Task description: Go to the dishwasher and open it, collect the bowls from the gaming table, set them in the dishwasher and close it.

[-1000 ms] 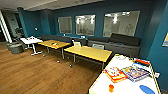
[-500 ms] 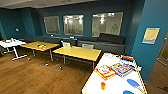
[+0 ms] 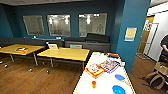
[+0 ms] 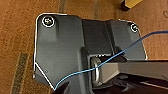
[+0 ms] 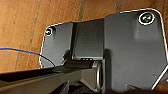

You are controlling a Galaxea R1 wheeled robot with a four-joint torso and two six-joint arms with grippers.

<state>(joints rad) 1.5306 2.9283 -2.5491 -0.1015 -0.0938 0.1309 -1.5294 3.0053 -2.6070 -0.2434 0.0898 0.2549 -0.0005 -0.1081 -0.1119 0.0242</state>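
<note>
Two blue bowls [image 3: 119, 83] lie on the near end of the white gaming table [image 3: 102, 85] at lower right. Beside them sit one orange cup [image 3: 93, 84] and two game boxes [image 3: 102, 68]. Two yellow tables [image 3: 45, 51] stand left. Whether either gripper is spread or pressed together, I cannot tell.

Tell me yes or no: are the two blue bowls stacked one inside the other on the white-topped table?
No, the two bowls lie apart on the gaming table, one nearer the camera than the other.
</note>
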